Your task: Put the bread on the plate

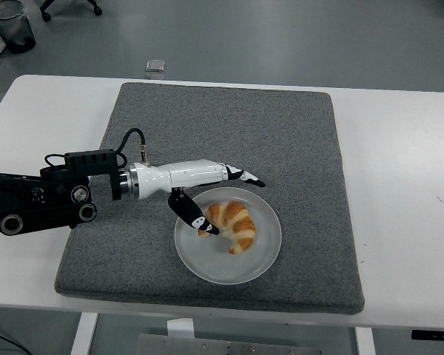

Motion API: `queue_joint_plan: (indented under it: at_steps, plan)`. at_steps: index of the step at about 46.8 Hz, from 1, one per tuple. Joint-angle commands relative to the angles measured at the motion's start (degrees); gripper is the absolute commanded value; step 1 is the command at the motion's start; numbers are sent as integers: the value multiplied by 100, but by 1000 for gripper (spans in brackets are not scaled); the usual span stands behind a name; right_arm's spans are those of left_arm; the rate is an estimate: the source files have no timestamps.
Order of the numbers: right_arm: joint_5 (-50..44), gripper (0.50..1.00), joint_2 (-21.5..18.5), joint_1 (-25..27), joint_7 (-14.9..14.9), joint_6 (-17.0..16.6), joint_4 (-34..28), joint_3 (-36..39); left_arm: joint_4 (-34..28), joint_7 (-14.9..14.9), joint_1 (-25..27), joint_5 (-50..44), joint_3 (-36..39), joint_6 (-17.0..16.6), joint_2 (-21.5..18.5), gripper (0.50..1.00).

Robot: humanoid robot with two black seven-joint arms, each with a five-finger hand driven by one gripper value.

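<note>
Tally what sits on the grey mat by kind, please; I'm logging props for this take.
Croissant: 1
Plate: 1
Robot hand reaching in over the mat: 1
Total: 3

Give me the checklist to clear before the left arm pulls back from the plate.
1. Croissant lies on the plate: ok.
2. Left hand is open and grips nothing: ok.
3. Thumb tip is clear of the croissant: cannot tell, it sits right at the near end.
4. Plate rests fully on the grey mat: ok.
5. Mat behind the hand shows no obstacle for the retreat: ok.
</note>
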State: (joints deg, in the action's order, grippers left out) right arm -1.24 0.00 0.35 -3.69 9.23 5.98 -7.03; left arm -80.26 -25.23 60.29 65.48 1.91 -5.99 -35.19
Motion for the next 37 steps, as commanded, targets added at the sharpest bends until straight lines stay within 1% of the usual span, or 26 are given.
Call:
queue_joint_plan:
  at_steps: [1, 6, 15, 19, 22, 27, 31, 37]
  plan:
    - [1, 938, 0, 0, 0, -9, 8, 0, 2, 1, -8, -114, -234, 229, -76, 984]
    - [1, 938, 0, 0, 0, -9, 17, 0, 2, 1, -8, -439, -612, 589, -181, 984]
    - [1, 938, 0, 0, 0, -9, 17, 0, 72, 9, 18, -1493, -1640, 1486, -375, 986]
    - [1, 938, 0, 0, 0, -9, 17, 0, 177, 9, 18, -1880, -2062, 1715, -401, 986]
    - [1, 938, 0, 0, 0, -9, 17, -9, 300, 9, 44, -2117, -2299, 1785, -419, 986]
    - [1, 938, 0, 0, 0, -9, 26, 0, 616, 9, 53, -2644, -2669, 1794, -419, 988]
    - [1, 940, 0, 0, 0, -18, 26, 0, 932, 18, 71, -3346, -2862, 1794, -384, 988]
    - [1, 938, 0, 0, 0, -18, 26, 0, 1416, 18, 123, -4507, -2880, 1785, -366, 988]
